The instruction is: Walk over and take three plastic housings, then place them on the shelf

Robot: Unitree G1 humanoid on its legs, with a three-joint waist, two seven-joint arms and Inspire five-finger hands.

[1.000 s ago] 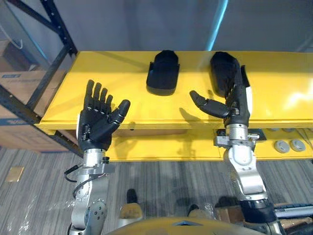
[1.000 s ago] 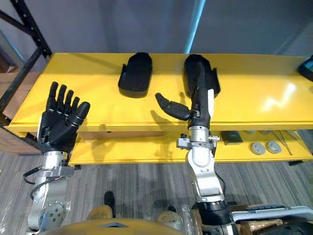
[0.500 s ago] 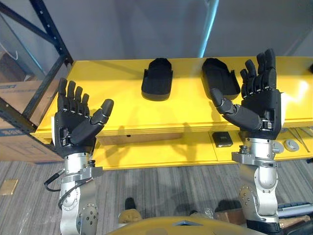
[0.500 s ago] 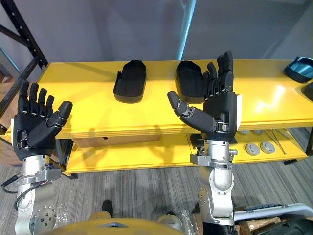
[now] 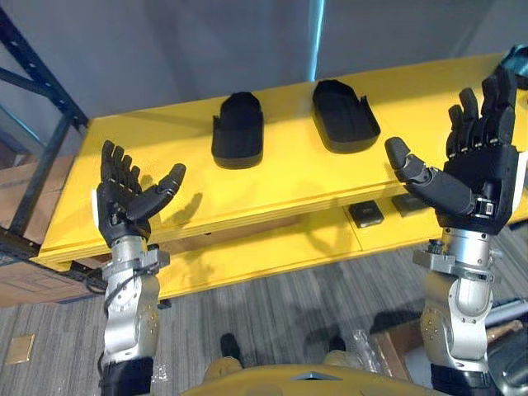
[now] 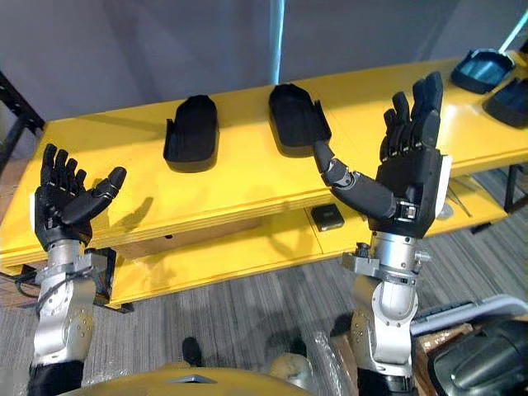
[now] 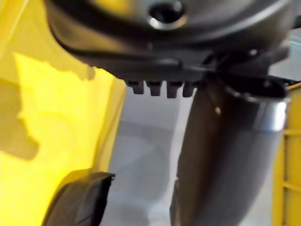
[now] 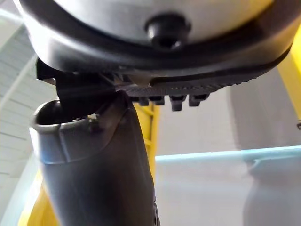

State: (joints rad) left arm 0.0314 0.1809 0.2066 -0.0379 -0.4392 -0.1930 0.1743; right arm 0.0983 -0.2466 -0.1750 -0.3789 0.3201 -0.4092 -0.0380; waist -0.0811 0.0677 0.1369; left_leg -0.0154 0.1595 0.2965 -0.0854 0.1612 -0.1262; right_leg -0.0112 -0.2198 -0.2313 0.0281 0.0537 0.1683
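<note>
Two black plastic housings lie on the yellow shelf top [image 5: 289, 177]: one housing [image 5: 238, 129] towards the left, another housing [image 5: 345, 116] to its right. Two more dark housings [image 6: 480, 68] sit at the far right end. My left hand [image 5: 124, 202] is raised open, palm up, in front of the shelf's left part, holding nothing. Held upright and open near the shelf's front edge on the right, my right hand [image 5: 478, 169] is also empty. Neither hand touches a housing. A housing's dark edge [image 7: 77, 197] shows in the left wrist view.
A lower yellow shelf [image 5: 272, 247] holds small dark square parts [image 5: 365, 214]. A dark metal rack upright [image 5: 37, 87] stands at the left with cardboard boxes [image 5: 33, 285] behind it. Grey striped floor [image 5: 289, 313] lies below. A grey wall rises behind the shelf.
The camera has turned, so the shelf now slants across the view. Both hands stay raised and open; the left hand has moved further in towards the shelf, the right hand sits further right.
</note>
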